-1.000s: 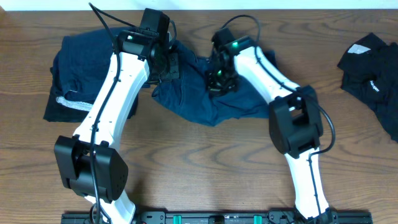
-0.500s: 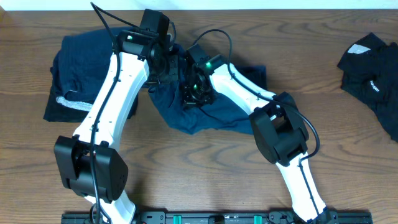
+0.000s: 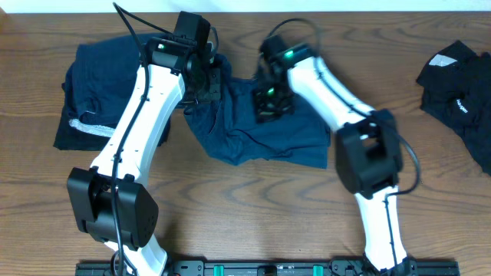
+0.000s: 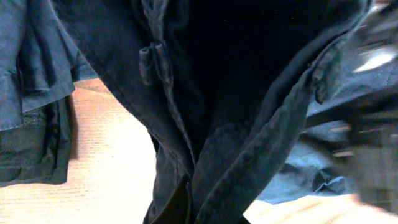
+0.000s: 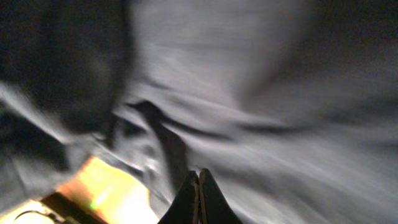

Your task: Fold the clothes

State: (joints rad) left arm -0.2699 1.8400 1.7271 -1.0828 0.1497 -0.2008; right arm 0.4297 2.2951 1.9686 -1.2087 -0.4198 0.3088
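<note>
A navy-blue garment (image 3: 265,139) lies spread over the middle of the table, with its upper left edge lifted. My left gripper (image 3: 209,83) is shut on that edge. In the left wrist view the cloth (image 4: 249,124) hangs over the jaws and hides the fingers; a belt loop (image 4: 149,62) shows on a waistband. My right gripper (image 3: 268,103) hovers low over the garment's upper middle. In the blurred right wrist view its fingertips (image 5: 199,177) are pressed together above the fabric (image 5: 280,93), and I see no cloth between them.
A pile of folded navy-blue clothes (image 3: 96,88) sits at the far left, partly under the left arm. A black garment with white marks (image 3: 460,84) lies at the right edge. Bare wood table (image 3: 253,215) runs along the front.
The right gripper swung left toward the left gripper, then back to the right. The navy garment now lies wider and flatter on its right side. The left gripper has barely moved.
</note>
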